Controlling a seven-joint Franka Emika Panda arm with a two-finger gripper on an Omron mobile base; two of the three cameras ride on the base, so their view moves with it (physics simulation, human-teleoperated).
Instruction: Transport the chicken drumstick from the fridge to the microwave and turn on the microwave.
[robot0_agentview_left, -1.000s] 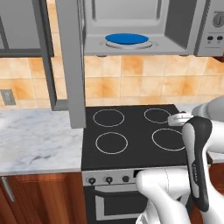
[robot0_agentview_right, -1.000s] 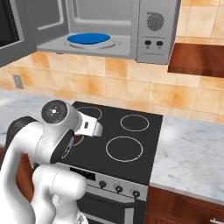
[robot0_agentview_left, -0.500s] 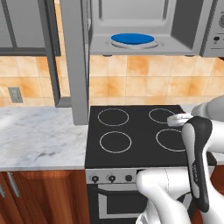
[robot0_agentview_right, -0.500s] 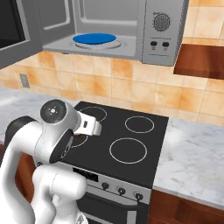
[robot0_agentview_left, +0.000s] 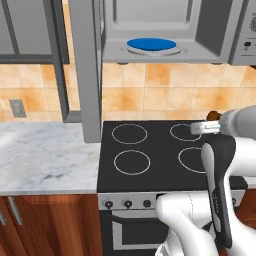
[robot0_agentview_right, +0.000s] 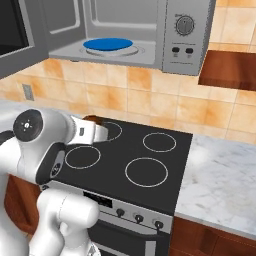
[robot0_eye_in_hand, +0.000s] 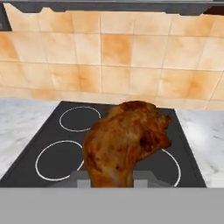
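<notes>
My gripper (robot0_eye_in_hand: 114, 180) is shut on the chicken drumstick (robot0_eye_in_hand: 124, 146), a brown, lumpy piece that hangs over the black stovetop (robot0_eye_in_hand: 65, 131). From the base, a bit of the chicken drumstick (robot0_agentview_left: 213, 115) peeks past the hand, low above the stove's back right burner. In the right base view the gripper (robot0_agentview_right: 98, 132) hovers by the back left burner, with the chicken drumstick (robot0_agentview_right: 91, 119) beside it. The microwave (robot0_agentview_left: 220, 30) hangs above the stove with its door (robot0_agentview_left: 85, 75) swung open to the left. A blue round plate (robot0_agentview_left: 151, 44) lies inside it. The fridge is out of view.
The stove (robot0_agentview_right: 135, 160) has several ring burners and knobs along its front. Marble counters (robot0_agentview_left: 45, 155) (robot0_agentview_right: 220, 175) flank it on both sides. Grey wall cabinets (robot0_agentview_left: 30, 30) hang left of the microwave. Its button panel (robot0_agentview_right: 184, 35) with a dial sits on its right side.
The whole picture has slid a little to the right, so the base has moved. The arm has shifted and keeps its hold on the drumstick.
</notes>
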